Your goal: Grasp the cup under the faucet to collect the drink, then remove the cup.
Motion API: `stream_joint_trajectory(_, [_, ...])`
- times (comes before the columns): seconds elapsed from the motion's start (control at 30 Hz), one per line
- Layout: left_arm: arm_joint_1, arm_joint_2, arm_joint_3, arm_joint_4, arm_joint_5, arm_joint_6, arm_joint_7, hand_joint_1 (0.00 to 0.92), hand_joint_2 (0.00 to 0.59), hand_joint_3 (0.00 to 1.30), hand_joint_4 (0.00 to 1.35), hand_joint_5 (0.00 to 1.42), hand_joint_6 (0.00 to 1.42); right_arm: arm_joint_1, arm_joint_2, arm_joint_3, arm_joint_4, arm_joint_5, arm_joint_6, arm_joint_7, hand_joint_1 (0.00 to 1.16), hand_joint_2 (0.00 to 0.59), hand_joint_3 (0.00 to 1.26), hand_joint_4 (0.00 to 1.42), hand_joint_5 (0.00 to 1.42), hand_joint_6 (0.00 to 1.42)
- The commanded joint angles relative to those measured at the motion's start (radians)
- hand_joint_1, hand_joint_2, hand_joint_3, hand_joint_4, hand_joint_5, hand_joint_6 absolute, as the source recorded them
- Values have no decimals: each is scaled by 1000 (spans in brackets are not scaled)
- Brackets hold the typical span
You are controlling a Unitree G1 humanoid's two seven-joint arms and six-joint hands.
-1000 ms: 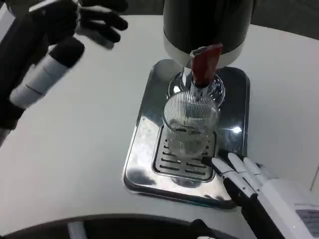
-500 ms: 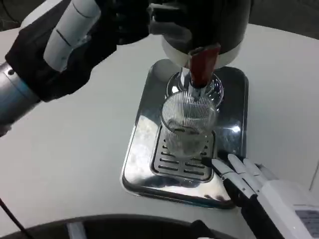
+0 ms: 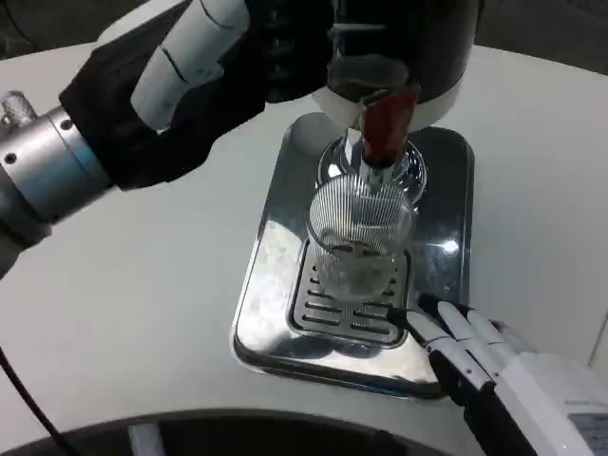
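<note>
White and black fingers of the right hand (image 3: 465,347) hover apart, holding nothing, above the front corner of the shiny metal drip tray (image 3: 271,285), just beside the ribbed glass cup (image 3: 359,233). The cup stands upright on the slotted grate (image 3: 328,309), right under the faucet (image 3: 372,161) with its red handle (image 3: 385,123). Farther back, the left hand (image 3: 237,57) reaches the dispenser (image 3: 418,47); its grip cannot be told.

A clear ribbed cup (image 3: 361,242) stands upright on the slotted grate (image 3: 337,313) at the tray's (image 3: 275,285) middle, directly under the faucet (image 3: 378,133) with its red lever
</note>
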Motion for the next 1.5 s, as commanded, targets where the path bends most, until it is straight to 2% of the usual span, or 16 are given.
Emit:
stream_joint_trajectory(0.03, [-33,-16,-26,28,37,14,-30,0,135,142,89,196,202,36,12,-13,-15,17,-41,-20,352,399,105,1,0,0])
stream_joint_trajectory(0.53, [-104,-79,-99,131,150,7,-87,0,132,137,79,189,193,92,65,-61,-15,47,-139,-25,352,399,105,1,0,0])
stream_joint_trajectory(0.83, [-133,-101,-132,166,217,-26,-145,0,132,166,119,222,203,121,91,-63,-15,47,-172,-25,352,399,105,1,0,0])
stream_joint_trajectory(1.1, [-134,-88,-152,187,291,-94,-188,0,131,173,122,228,215,104,94,-57,-15,43,-160,-8,352,399,105,1,0,0])
stream_joint_trajectory(1.5, [-124,-76,-178,219,395,-275,-226,0,115,159,103,216,200,57,93,-32,-15,26,-103,20,352,399,105,1,0,0])
